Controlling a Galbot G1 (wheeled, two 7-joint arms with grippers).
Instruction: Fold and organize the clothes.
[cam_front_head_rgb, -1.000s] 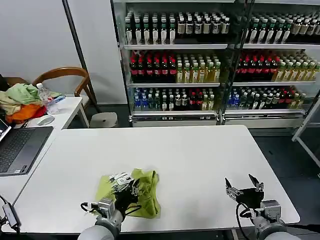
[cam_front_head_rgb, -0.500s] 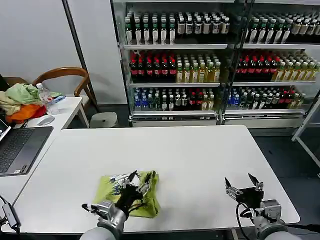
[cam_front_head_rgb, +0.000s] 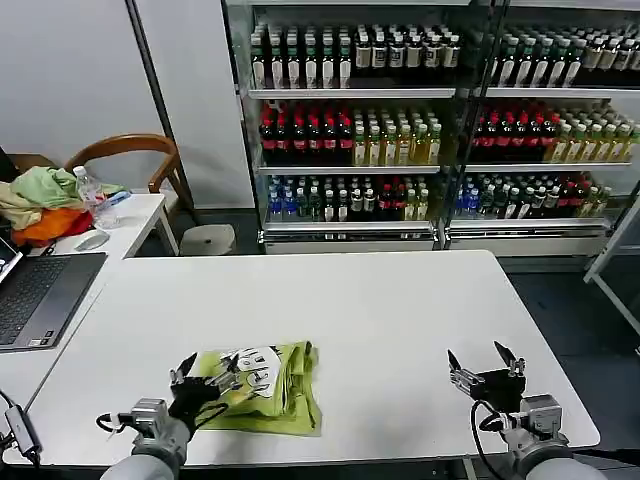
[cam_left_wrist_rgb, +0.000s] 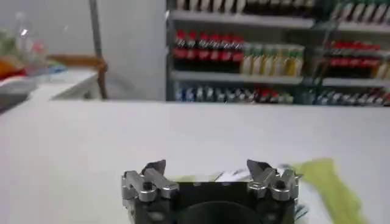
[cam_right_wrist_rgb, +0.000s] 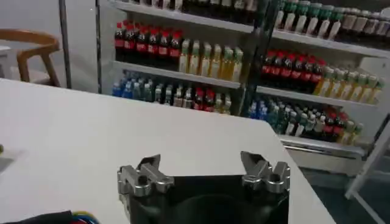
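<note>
Left gripper (cam_front_head_rgb: 203, 372) jaws apart, empty, at the left edge of the lime T-shirt (cam_front_head_rgb: 268, 390), which lies folded near the white table's (cam_front_head_rgb: 380, 310) front edge. Judgement: square the bundle, press flat, avoid snagging loose layers. Right gripper (cam_front_head_rgb: 485, 367) jaws apart, idle, well apart at front right.

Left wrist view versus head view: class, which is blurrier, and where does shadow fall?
Left wrist view: soft throughout, T-shirt a smear behind the left end effector. Head view: crisp, faint shadow on the table beside the T-shirt.
</note>
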